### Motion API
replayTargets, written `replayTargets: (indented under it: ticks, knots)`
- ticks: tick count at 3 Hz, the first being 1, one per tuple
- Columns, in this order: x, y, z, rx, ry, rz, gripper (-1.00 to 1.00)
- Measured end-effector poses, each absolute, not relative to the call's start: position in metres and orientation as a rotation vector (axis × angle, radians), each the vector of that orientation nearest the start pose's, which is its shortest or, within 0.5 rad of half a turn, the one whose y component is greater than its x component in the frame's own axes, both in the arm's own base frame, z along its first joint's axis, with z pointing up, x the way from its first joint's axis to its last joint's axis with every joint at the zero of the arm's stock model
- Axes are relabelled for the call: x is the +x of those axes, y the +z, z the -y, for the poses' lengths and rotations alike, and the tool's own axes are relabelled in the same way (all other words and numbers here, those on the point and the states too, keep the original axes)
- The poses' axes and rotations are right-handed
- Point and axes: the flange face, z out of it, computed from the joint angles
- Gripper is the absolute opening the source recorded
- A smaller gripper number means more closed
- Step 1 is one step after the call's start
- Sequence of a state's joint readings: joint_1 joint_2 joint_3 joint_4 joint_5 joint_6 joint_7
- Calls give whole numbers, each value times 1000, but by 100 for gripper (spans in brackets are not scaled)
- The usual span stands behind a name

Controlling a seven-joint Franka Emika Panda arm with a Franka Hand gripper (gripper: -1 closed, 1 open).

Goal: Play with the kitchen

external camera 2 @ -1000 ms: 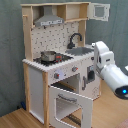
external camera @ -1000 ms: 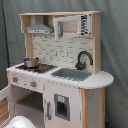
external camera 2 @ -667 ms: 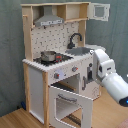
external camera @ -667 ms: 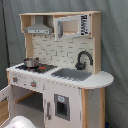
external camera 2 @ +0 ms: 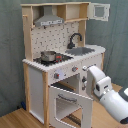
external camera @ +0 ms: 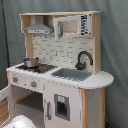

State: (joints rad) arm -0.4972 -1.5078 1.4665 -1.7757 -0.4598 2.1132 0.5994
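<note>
Gripper: visible in the second exterior view beside the oven knobs; whether it is open or closed cannot be told. In the second exterior view the white arm (external camera 2: 107, 90) reaches in from the second exterior view's lower right, its wrist end just in front of the kitchen (external camera 2: 60, 60) at the level of the knobs (external camera 2: 65, 73). Against the frame one second ago, the arm has dropped lower and swung further toward the kitchen front, beside the open oven door (external camera 2: 70, 102), which is swung out sideways.

In the first exterior view only a pale rounded part of the arm (external camera: 20, 121) shows at the bottom edge, below the kitchen (external camera: 60, 75).

On the kitchen, unchanged: a small metal pot (external camera 2: 48, 56) on the stovetop (external camera 2: 52, 59), the black faucet (external camera 2: 75, 39) behind the grey sink (external camera 2: 82, 50), range hood (external camera 2: 49, 20) above.
</note>
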Motion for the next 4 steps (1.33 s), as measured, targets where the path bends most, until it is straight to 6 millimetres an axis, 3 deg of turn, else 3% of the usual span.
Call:
replayTargets:
  ticks: [2,4]
  knots:
    - [88,376,-667,1295,1730,-684,100]
    - [102,331,-679,1429,1838,-674,100]
